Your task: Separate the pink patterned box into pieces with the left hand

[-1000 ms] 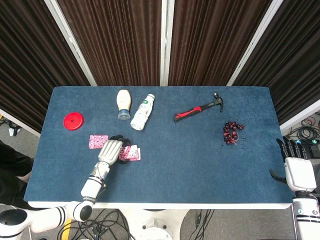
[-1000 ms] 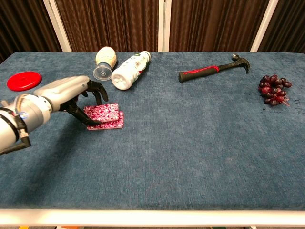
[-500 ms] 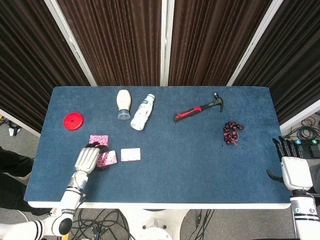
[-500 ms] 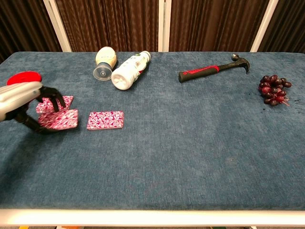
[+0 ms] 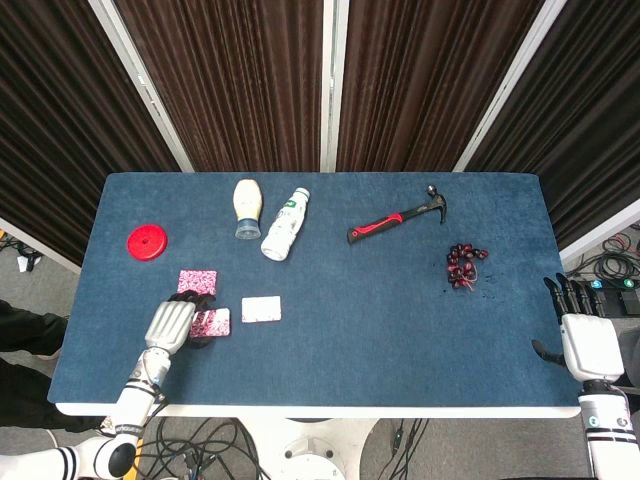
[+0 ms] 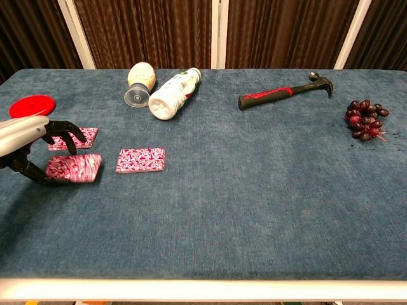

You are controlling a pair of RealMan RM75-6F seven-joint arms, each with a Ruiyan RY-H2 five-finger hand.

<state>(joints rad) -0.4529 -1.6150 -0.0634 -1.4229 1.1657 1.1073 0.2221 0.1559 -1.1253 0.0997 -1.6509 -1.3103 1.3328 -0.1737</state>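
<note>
pink patterned box pieces now lie three apart near the table's left edge, the middle piece (image 6: 74, 168) newly carried leftward off the right piece (image 6: 140, 160) and held in the left hand (image 6: 28, 143) with dark fingers curled round it, so separation looks about complete.

A flat red round lid (image 5: 147, 242) lay near the left edge of the blue cloth-covered table (image 5: 380, 320). Two plastic bottles lay side by side at the back: a cream squeeze bottle (image 5: 246, 208) and a white bottle with a green label (image 5: 284, 224). A red-and-black-handled claw hammer (image 5: 398, 217) lay further right, with a bunch of dark red grapes (image 5: 464, 265) beyond it.
</note>
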